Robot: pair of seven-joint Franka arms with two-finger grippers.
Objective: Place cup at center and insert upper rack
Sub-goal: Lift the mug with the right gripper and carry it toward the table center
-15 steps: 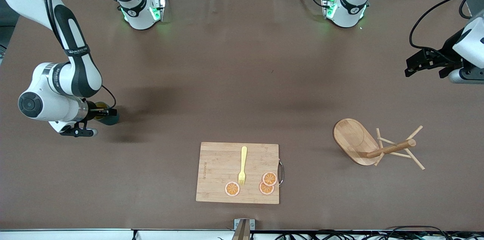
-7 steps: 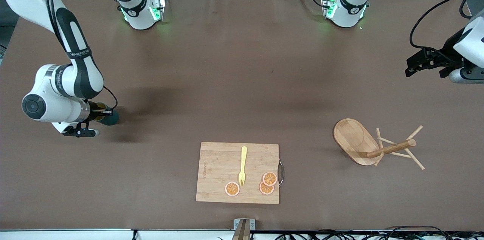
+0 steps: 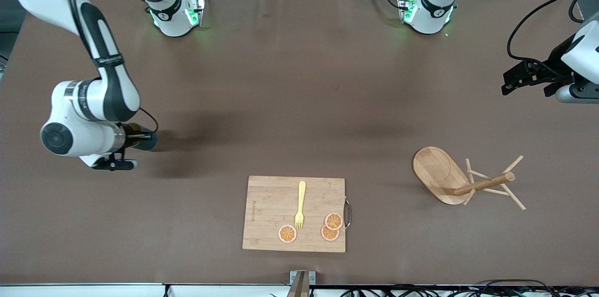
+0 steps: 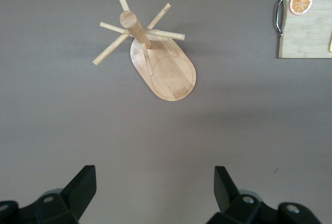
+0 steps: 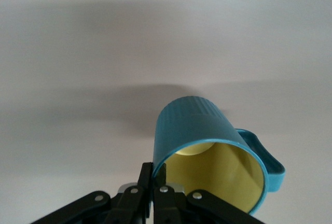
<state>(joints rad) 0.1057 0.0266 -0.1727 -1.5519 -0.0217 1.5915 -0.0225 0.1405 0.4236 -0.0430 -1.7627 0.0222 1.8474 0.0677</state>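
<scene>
brown matte table [image 3: 299,100] under two white robot arms, seen from a high camera facing them. a wooden cutting board [image 3: 271,208] lies near the camera-side edge at the table's middle; every place below is given from this board.

on the board rest a yellow fork [image 3: 300,205] and three orange slices [image 3: 330,228] – two of them overlap at the corner by the board's metal handle [image 3: 347,213].

toward the right arm's end of the table from the board, the right gripper [image 3: 140,141] pinches the rim of the cup [image 3: 148,142], a teal mug with a yellow inside. the right wrist view shows the fingers [image 5: 147,178] clenched on the rim, one inside and one outside, with the cup [image 5: 215,154] tipped on its side and its handle sticking out sideways. whether the cup touches the table cannot be told.

toward the left arm's end from the board, the upper rack [image 3: 463,180] – a light wooden mug tree – stands upright on the table, oval base flat on it, post pointing up and thin pegs splayed around it.

still closer to that end than the rack, the left gripper [image 3: 526,81] waits in the air over bare table. its fingers [image 4: 80,187] are spread wide, grasping nothing, and its wrist camera looks down on the rack [image 4: 155,58] and one corner of the board [image 4: 306,32].
</scene>
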